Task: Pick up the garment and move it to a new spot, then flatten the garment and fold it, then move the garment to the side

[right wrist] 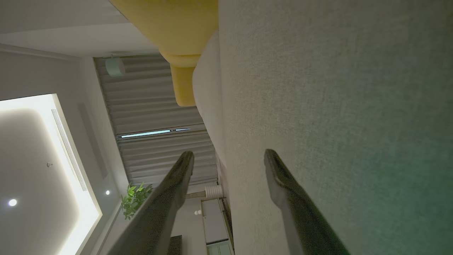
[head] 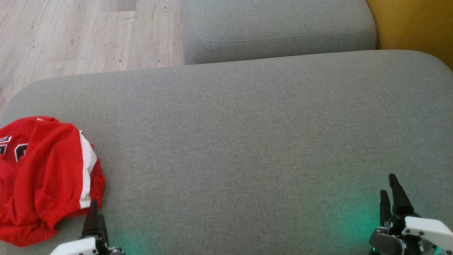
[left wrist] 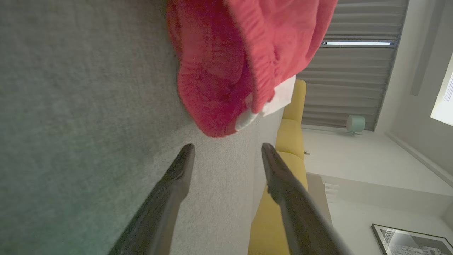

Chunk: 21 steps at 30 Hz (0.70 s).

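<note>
The garment (head: 46, 177) is a red mesh piece with a white side stripe, lying crumpled at the near left of the grey cushion (head: 240, 141). My left gripper (head: 95, 216) stands just right of its lower edge, apart from it. Seen from the left wrist, the garment (left wrist: 244, 60) lies just beyond the open left gripper (left wrist: 228, 150), nothing between the fingers. My right gripper (head: 389, 191) rests at the near right of the cushion, far from the garment. In the right wrist view the right gripper (right wrist: 229, 156) is open and empty beside the cushion fabric (right wrist: 336, 106).
A second grey cushion (head: 279, 28) lies behind the first. Wooden floor (head: 81, 35) shows at the back left and a yellow seat (head: 414, 24) at the back right. The yellow seat (left wrist: 290, 156) also shows in the left wrist view.
</note>
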Available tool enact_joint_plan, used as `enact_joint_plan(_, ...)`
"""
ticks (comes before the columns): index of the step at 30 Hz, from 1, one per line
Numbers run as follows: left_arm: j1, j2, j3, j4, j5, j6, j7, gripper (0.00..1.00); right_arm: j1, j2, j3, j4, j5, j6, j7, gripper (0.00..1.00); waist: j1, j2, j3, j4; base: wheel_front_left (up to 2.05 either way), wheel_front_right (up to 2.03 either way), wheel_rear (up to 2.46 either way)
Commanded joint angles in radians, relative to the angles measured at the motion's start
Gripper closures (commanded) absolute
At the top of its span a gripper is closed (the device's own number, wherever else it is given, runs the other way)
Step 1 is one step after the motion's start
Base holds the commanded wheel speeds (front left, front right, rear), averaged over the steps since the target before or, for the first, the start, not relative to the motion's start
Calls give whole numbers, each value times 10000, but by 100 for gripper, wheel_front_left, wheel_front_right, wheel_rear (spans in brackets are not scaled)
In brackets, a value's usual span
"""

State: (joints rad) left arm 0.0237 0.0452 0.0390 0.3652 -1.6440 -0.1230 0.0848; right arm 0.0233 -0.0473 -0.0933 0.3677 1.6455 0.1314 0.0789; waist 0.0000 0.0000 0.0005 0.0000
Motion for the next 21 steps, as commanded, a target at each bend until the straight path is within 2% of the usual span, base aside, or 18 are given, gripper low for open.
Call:
enact_joint_plan(1,-424,39,-44,-387,68,-5,-127,0,-416,-111,136,-399,-106,0,-126,0,1,0,-26,2,0,0,0)
enact_joint_plan(9,-365,47,-170,-542,498,-9,-330,0,-405,-122,365,-486,-598,-1,-330,0,1,0,-90,7,0,0,0)
enact_joint_plan(21,-235,42,-246,-942,2439,13,-693,0,-318,-97,648,-781,-2350,-2,-686,0,1,0,-217,49,0,0,0)
